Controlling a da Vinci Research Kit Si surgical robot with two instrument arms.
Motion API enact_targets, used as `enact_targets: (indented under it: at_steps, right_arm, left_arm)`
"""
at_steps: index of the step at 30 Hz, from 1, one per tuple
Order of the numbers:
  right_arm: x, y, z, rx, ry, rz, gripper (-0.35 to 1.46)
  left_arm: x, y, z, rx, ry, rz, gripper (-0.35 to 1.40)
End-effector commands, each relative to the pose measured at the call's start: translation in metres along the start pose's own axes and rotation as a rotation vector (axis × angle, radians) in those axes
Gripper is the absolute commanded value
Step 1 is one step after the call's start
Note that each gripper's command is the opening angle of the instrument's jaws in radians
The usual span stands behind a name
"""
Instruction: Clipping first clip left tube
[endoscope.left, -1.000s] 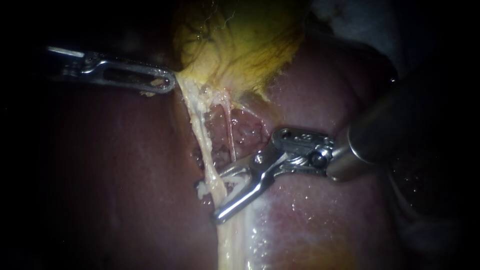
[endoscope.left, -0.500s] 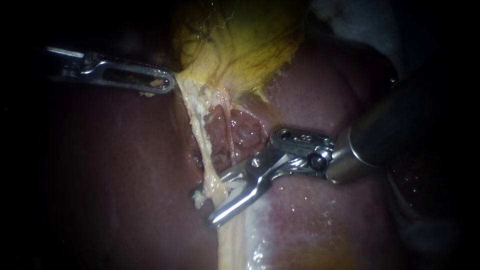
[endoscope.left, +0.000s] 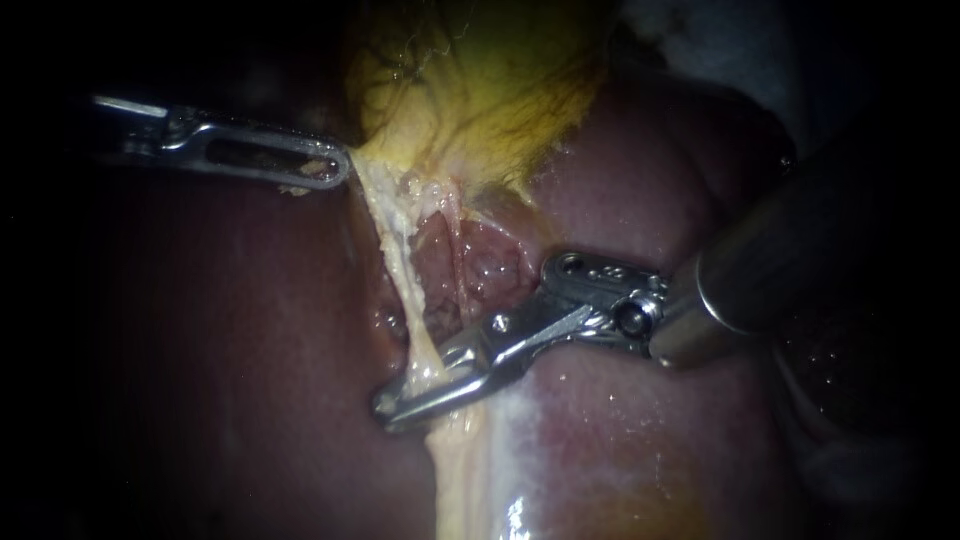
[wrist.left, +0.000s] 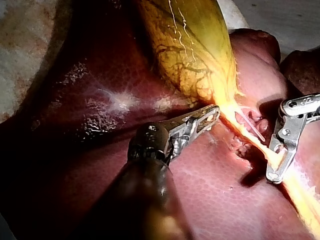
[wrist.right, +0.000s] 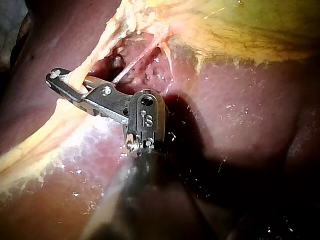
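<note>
You are holding the gallbladder (endoscope.left: 480, 90) with your left instrument (endoscope.left: 330, 165). Its hand is closed on the pale fringe at the gallbladder's lower edge, both jaws pressing that tissue from two sides, as the left wrist view shows. This grip is drawing the gallbladder up and away from the liver (endoscope.left: 250, 350), which I judge to be why the strands below it are standing taut and apart instead of lying slack on the red surface.

That tension is laying out two strands. The thick, pale left tube (endoscope.left: 400, 270) is running down from the fringe, and a thinner tube (endoscope.left: 460, 265) is lying just beside it, with a red hollow showing between them.

Your right instrument (endoscope.left: 395, 405) is reaching in low across the liver and crossing the left tube almost at right angles, well below the gallbladder. Its hand is nearly closed, with one jaw on each side of the left tube and both touching it, so it is gripping that tube alone. The thinner tube is passing behind the hand and staying outside the jaws. The square approach seems meant to make the hand bite straight across the tube and not slantwise. The right wrist view shows the jaw tips reaching past the tube's far edge, so the whole width is sitting inside the hand. I cannot tell whether a clip is seated between the jaws.
</note>
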Motion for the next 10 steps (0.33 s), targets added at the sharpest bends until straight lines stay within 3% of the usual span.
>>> enact_targets:
  at_steps: [1, 10]
  right_arm:
    - [-0.0001, 0.0, 0.0001, 0.0, -0.001, 0.0, -0.35]
    - [0.0, 0.0, 0.0004, 0.001, -0.002, 0.0, -0.35]
  left_arm:
    - [0.0, 0.0, 0.0, 0.0, 0.0, 0.0, -0.35]
    - [0.0, 0.0, 0.0, 0.0, 0.0, 0.0, -0.35]
